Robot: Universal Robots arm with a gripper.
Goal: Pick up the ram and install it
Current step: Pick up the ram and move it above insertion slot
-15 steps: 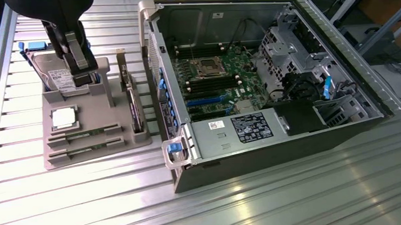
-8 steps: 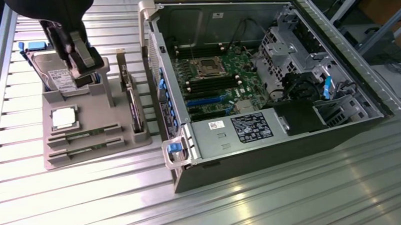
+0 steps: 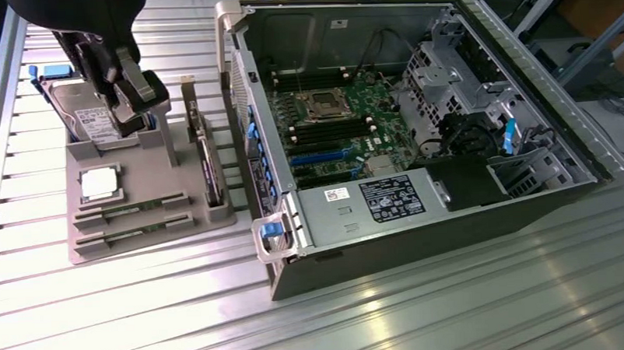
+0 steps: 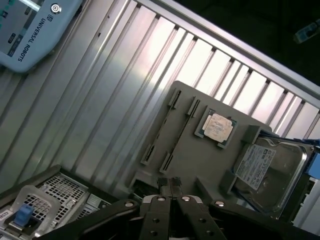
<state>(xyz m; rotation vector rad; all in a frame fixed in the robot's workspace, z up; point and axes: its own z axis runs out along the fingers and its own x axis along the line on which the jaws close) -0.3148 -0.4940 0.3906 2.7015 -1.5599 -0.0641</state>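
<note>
The bench lies bare along its edge nearest the exterior camera, in front of the grey tray and the computer case; over the tray's half toward that edge only low parts lie, leaving the way down free. At the tray's far end the upright hard drive stands just beside the closed pincer; the upright expansion card and the case wall crowd the narrow gap between tray and case.
</note>
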